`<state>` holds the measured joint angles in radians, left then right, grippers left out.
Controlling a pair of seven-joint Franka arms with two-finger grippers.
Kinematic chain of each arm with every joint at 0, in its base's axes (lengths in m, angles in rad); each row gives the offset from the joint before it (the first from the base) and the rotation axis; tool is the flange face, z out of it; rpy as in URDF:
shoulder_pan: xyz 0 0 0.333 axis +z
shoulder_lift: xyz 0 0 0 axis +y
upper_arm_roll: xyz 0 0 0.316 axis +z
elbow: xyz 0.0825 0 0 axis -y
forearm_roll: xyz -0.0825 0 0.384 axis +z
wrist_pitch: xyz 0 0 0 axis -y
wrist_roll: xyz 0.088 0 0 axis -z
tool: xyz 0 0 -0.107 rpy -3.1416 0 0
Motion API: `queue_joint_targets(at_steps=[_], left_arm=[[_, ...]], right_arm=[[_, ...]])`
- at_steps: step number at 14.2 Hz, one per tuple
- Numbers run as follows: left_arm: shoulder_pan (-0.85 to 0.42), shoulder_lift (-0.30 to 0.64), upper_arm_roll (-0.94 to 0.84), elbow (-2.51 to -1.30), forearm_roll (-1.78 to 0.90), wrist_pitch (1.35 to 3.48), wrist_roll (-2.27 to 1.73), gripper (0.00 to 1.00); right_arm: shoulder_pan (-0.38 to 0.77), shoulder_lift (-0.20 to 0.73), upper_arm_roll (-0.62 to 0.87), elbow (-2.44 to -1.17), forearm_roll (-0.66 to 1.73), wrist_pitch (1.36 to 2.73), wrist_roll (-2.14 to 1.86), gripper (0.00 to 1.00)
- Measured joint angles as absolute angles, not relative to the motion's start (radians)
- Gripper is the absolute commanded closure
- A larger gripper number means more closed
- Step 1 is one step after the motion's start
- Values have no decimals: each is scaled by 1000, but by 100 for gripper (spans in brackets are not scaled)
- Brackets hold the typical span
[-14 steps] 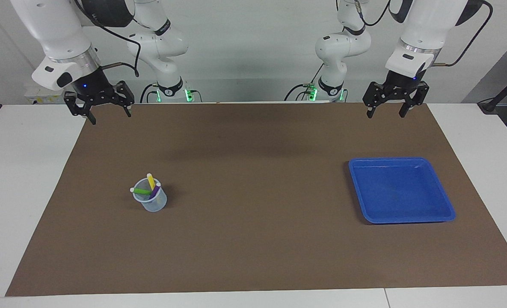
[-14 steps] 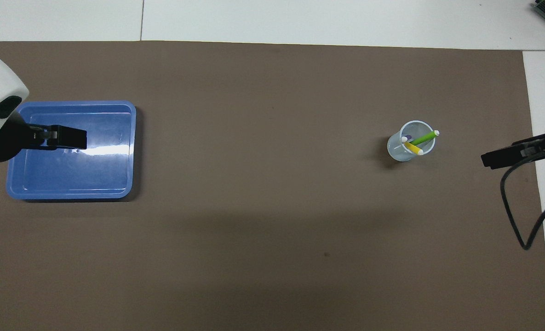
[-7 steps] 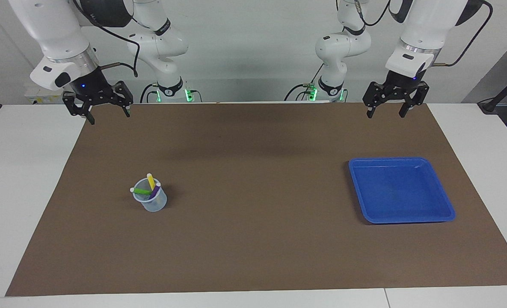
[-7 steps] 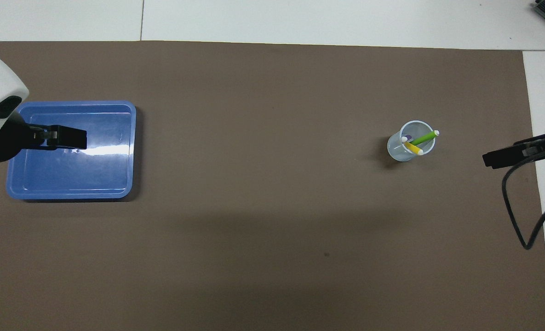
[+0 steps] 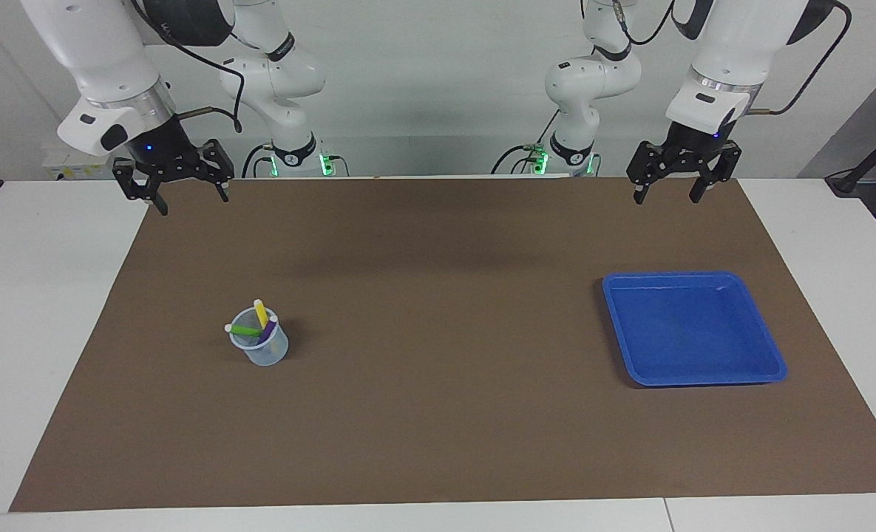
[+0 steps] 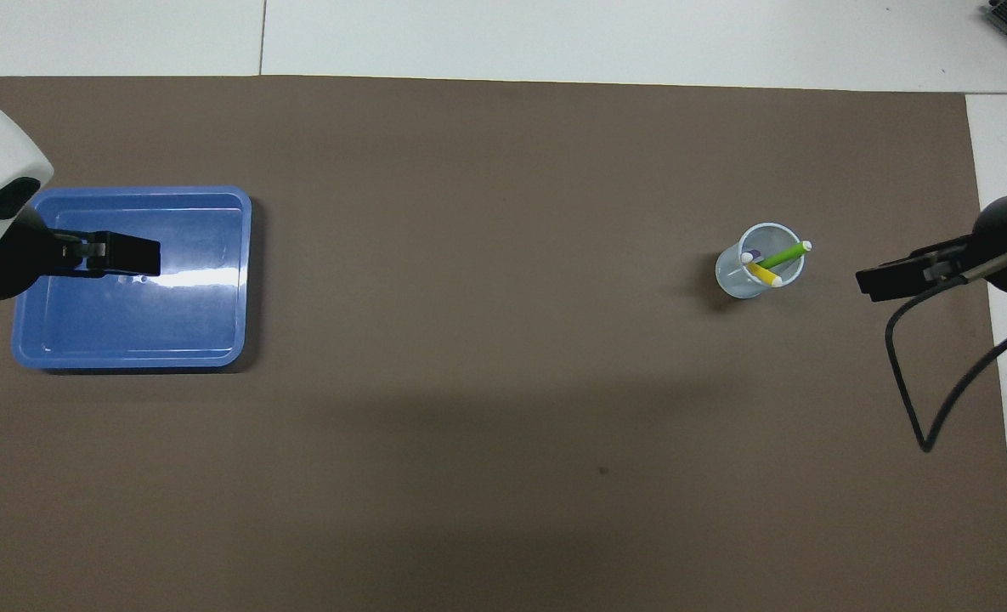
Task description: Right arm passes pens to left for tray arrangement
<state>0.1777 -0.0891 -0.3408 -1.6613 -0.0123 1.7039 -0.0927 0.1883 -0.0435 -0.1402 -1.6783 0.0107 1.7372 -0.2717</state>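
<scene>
- Claws come first: the left claw (image 5: 675, 193) hangs in the air at the left arm's end of the worktop (image 5: 53, 310), high above the tray's part of the brown mat (image 5: 445, 414). Its two fingers stand wide apart and hold nothing.
- The right claw (image 5: 191, 201) hangs at the right arm's end, high above the cup's part of the mat. Its fingers are also spread wide and it carries nothing.
- The brown mat covers most of the white worktop, with white surface showing at both ends and along the edge farthest from the robots.
- Toward the left arm's end, the tray (image 5: 770, 355) lies flat on the mat. It is bright blue, shallow, with rounded corners and a raised rim. In the overhead view the left claw (image 6: 133, 255) overlaps the tray (image 6: 206, 340), but the facing view shows it raised well clear of it.
- About as far from the robots, toward the right arm's end, a small translucent pale-blue cup (image 5: 264, 353) stands upright on the mat, well apart from the tray.
- The pens (image 5: 259, 322) are all in that cup: a yellow pen (image 5: 261, 314), a green pen (image 5: 244, 329) and a purple pen (image 5: 267, 329), each leaning against the rim with its pale cap end poking out above it.
</scene>
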Motion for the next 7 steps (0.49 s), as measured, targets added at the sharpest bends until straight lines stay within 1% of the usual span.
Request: queue_joint_targets(at_steps=[7], left_arm=[[178, -89, -341, -1661, -12, 1704, -93, 0]], right_arm=[[185, 4, -147, -1824, 11, 1929, -280, 0]])
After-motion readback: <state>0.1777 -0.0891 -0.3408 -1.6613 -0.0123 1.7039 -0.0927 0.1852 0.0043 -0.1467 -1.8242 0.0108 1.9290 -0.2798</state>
